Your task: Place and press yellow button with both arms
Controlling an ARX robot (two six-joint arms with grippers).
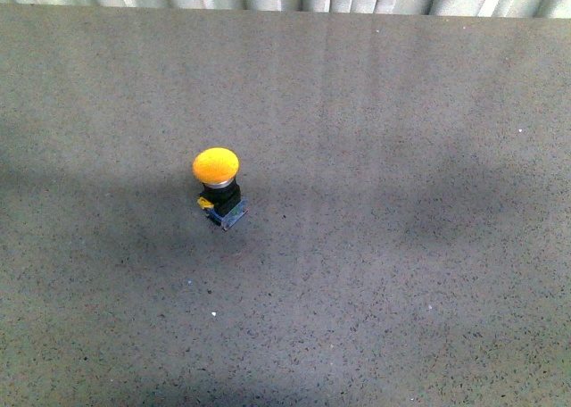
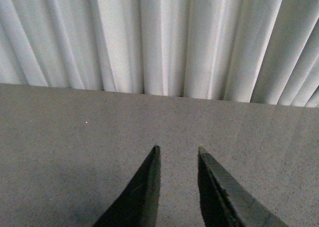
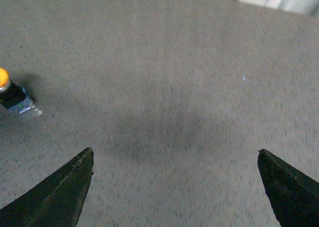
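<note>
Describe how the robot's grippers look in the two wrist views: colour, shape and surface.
The left gripper has two thin black fingers that taper to sharp points; one of them shows a finely ridged inner face. The right gripper has the same black, pointed wedge shapes, with slightly rough edges. No cables, markings or arm casing show in any view, and the front view shows neither arm.

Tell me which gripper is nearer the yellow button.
Right, most likely. The yellow button shows in the right wrist view, beyond and off to one side of the open right gripper, untouched. The left gripper faces only table and curtain.
</note>
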